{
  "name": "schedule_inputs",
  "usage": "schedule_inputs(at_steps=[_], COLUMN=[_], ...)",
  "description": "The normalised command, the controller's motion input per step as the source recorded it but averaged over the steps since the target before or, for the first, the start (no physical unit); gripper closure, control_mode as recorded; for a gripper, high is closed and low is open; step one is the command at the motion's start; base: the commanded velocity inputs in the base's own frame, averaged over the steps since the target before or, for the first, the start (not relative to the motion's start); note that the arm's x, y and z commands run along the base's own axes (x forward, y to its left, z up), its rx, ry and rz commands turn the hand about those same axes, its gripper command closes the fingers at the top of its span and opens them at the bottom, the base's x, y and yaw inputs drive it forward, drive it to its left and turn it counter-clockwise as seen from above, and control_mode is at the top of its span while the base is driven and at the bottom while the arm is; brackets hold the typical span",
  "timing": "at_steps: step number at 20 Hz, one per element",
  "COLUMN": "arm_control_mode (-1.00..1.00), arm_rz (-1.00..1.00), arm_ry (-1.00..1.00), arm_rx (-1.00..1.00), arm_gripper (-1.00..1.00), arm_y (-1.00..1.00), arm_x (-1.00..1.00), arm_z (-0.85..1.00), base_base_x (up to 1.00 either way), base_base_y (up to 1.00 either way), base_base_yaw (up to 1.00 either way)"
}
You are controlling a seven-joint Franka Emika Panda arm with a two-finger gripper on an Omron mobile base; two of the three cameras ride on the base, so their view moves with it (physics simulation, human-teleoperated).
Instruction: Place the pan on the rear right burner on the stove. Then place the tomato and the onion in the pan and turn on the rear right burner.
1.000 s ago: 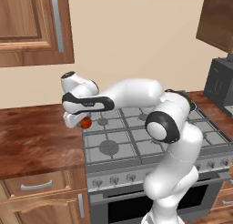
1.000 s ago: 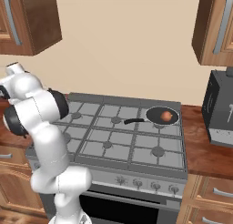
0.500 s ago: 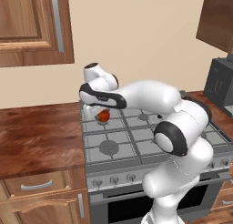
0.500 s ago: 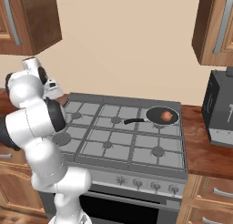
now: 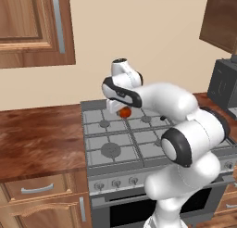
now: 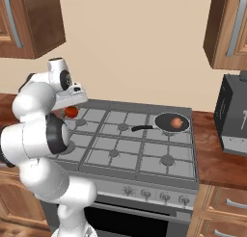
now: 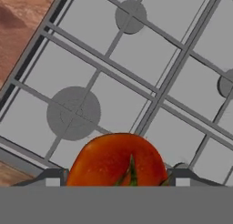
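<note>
The pan [image 6: 171, 122] already sat on the rear right burner of the stove [image 6: 126, 149] with the onion [image 6: 177, 123] inside. The gripper [image 5: 123, 109] held the tomato [image 5: 125, 112] between its fingers, raised above the rear left grates. The step in hand was carrying it; next it likely needed to travel right across to the pan and release there

Home kitchen: six-burner stove [image 6: 130, 144], wooden cabinets [image 5: 32, 28], countertop [image 5: 37, 139].
</note>
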Motion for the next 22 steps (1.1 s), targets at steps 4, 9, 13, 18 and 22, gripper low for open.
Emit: schedule_inputs(at_steps=[4,9,13,18,22], arm_control_mode=[-1.0,-1.0,-1.0,-1.0,-1.0], arm_rz=[-0.14,-0.15,-0.15,-0.14,-0.12], arm_ry=[0.0,0.0,0.02,0.03,0.02], arm_rx=[0.03,0.02,0.01,0.0,0.0], arm_gripper=[1.0,1.0,1.0,1.0,1.0], arm_y=[-0.76,-0.75,-0.73,-0.72,-0.73], arm_x=[0.39,0.37,0.32,0.18,0.16], arm_z=[0.01,0.0,0.0,0.0,0.0], base_base_x=[0.0,0.0,0.0,0.0,0.0], base_base_y=[0.0,0.0,0.0,0.0,0.0], base_base_yaw=[0.0,0.0,0.0,0.0,0.0])
